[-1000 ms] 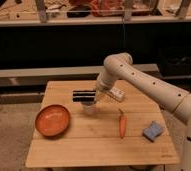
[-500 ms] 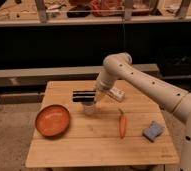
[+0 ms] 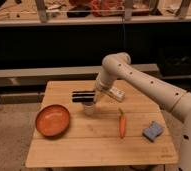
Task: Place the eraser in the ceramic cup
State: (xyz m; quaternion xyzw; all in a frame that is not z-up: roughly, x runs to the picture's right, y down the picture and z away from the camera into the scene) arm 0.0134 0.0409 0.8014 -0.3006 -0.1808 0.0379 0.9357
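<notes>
Nothing has shifted: eraser (image 3: 82, 96) lies at tool (image 3: 94, 97), above ceramic cup (image 3: 89, 109).

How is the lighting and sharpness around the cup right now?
Camera view: warm, dim light, the background under the shelf nearly black; the whole picture is soft. The eraser lies level over the cup, whose rim is blurred; the gripper at the eraser's right end merges with it; a faint shadow falls beside the plate on the table.

Claw (image 3: 92, 96) still over the ceramic cup (image 3: 89, 108), eraser (image 3: 82, 96) tipped slightly toward it
</notes>
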